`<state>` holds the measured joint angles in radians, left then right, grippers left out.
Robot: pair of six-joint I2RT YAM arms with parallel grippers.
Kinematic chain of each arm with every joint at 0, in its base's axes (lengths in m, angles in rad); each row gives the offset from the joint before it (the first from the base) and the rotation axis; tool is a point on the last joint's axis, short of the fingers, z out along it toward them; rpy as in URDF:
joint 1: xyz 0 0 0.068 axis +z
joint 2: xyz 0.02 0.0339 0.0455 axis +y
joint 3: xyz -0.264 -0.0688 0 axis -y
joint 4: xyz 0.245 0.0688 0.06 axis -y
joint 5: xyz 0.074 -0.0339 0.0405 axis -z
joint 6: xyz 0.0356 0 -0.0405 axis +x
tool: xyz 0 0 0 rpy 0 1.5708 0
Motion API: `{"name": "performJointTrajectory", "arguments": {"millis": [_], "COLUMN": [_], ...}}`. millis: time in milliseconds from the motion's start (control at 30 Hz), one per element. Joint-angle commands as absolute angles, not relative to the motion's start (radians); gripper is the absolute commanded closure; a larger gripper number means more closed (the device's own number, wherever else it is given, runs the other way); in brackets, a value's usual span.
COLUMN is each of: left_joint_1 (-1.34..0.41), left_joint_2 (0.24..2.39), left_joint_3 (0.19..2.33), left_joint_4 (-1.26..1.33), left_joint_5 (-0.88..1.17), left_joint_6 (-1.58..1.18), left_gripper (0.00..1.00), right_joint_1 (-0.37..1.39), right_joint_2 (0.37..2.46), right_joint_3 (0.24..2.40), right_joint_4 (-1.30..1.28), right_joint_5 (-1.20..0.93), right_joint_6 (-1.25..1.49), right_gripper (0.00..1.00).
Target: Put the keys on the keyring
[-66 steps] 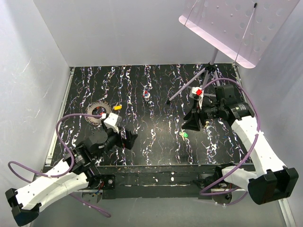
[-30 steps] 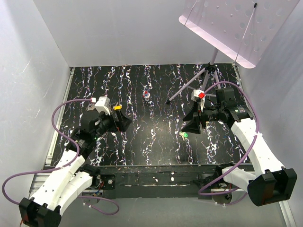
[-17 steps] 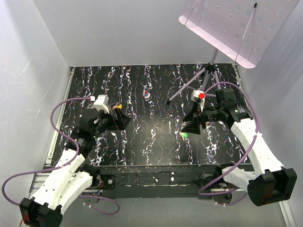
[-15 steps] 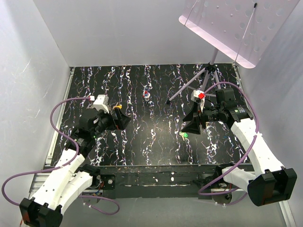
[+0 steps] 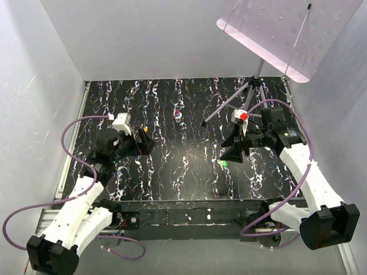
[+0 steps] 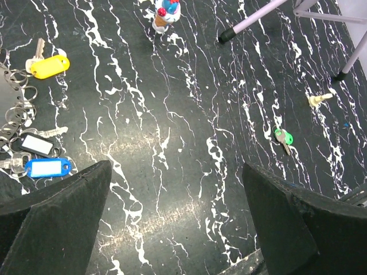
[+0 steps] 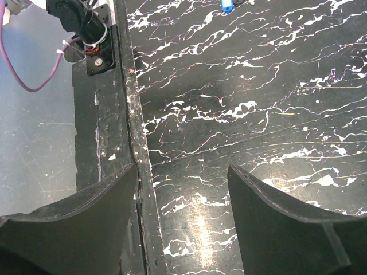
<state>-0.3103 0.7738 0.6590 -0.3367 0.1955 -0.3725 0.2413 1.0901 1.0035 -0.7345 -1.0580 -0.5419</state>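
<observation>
Left wrist view: shows the left end effector (image 6: 178, 229) spread wide, gripping nothing, with only bare desk (image 6: 172, 189) between its fingers (image 6: 57, 229). Finds the keys fanned around it: the yellow key (image 6: 49, 65) toward 10 o'clock, the blue key (image 6: 47, 168) just off the left finger at 9 o'clock, and the green key (image 6: 282, 137) well apart toward 2 o'clock. Catches the keyring (image 6: 14, 109) at the 9 o'clock border as a cluster of metal loops between yellow and blue, partly cut off. Places a red-white-blue blob (image 6: 166, 11) at 12 o'clock and a small beige lump (image 6: 319, 99) beyond the green key.

Right wrist view: shows the right end effector (image 7: 178, 217) with jaws parted and nothing held, hanging over the desk's near edge (image 7: 135, 114).

Top external view, against half a second ago: puts the left end effector a touch farther toward 11 o'clock. Against the oldest frame: has swung it from the near edge up over the keyring, now hidden beneath the arm. Matches the right arm to its pose of a second ago, the green key just at its 6 o'clock.

Leaves open desk across the centre between both end effectors. Crowds the right arm at 12 o'clock with the music stand (image 5: 287, 34) and its legs (image 5: 229, 109). Hems the left arm at 9 o'clock with the white wall (image 5: 40, 86).
</observation>
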Motion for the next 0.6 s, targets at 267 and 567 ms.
{"name": "performJointTrajectory", "arguments": {"millis": [267, 567], "left_joint_1": [-0.282, -0.265], "left_joint_2": [0.804, 0.824], "left_joint_3": [0.715, 0.722], "left_joint_4": [-0.345, -0.345], "left_joint_5": [0.196, 0.193], "left_joint_6": [-0.316, -0.296], "left_gripper": [0.02, 0.02], "right_joint_1": [0.233, 0.233], "right_joint_2": [1.080, 1.081], "right_joint_3": [1.008, 1.006], "right_joint_4": [-0.750, -0.752], "right_joint_5": [-1.091, -1.094], "right_joint_6": [-0.568, -0.569], "right_gripper": [0.27, 0.27]}}
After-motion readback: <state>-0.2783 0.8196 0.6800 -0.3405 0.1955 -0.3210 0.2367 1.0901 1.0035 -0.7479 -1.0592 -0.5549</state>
